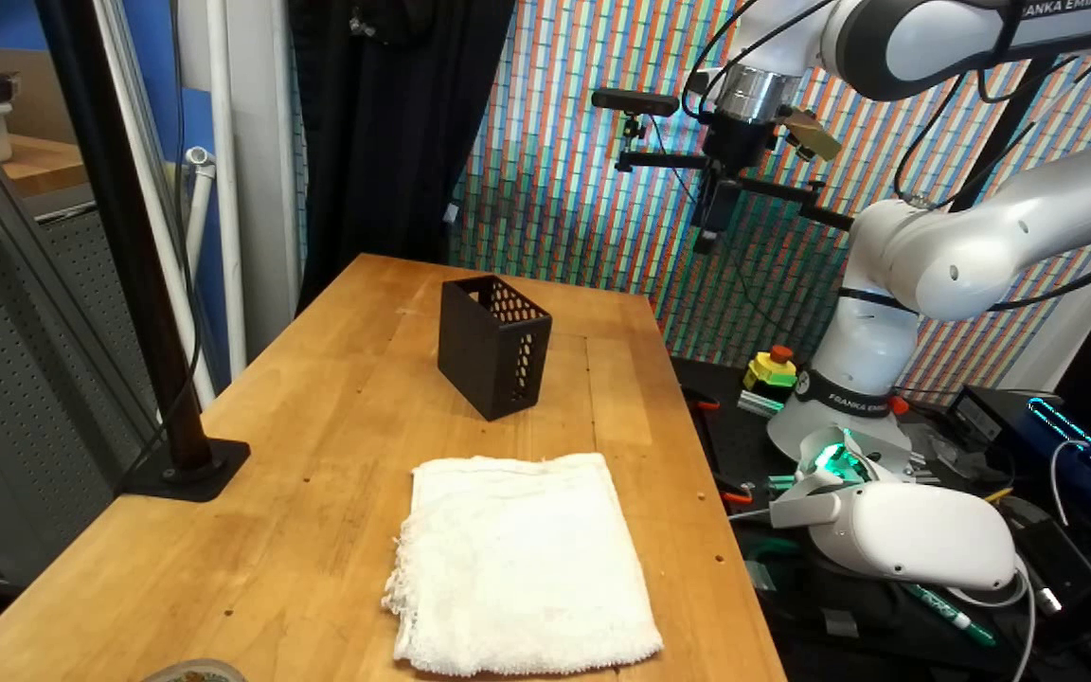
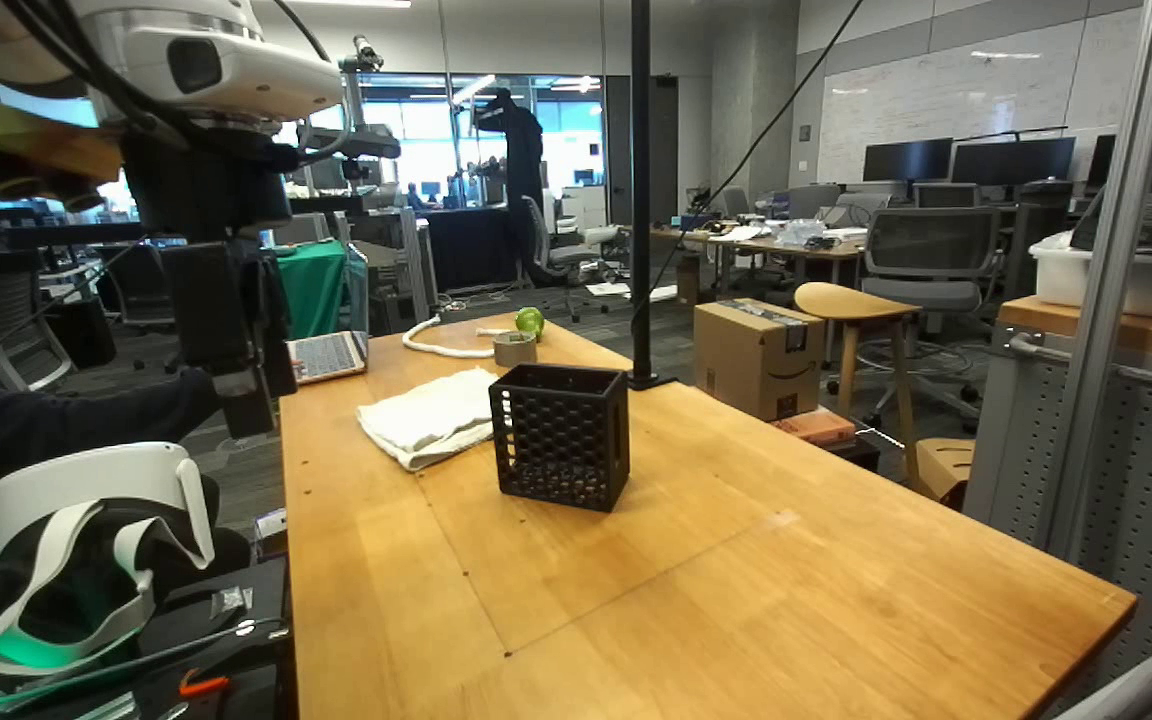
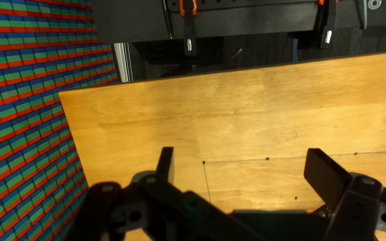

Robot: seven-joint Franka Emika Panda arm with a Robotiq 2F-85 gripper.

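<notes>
While the tool (image 3: pixel 240 159) hangs spread wide, arm (image 1: pixel 943 256) lettered "FRANKA EMIKA", black bin (image 1: pixel 477 355) near white cloth (image 1: pixel 527 564)

I see smooth, faintly glossy wood on the bench (image 2: pixel 756 590) and a rough, fuzzy cloth (image 1: pixel 527 568) fraying along one edge. The perforated box (image 1: pixel 472 350) looks like matt plastic to me, and my pincer (image 3: pixel 241 165) is similarly matt, while the arm (image 1: pixel 1047 218) shows a smooth, glossy shell and a shiny metal collar (image 1: pixel 756 95).

Tabletop (image 1: pixel 337 445) in both exterior views (opposite ends)
</notes>
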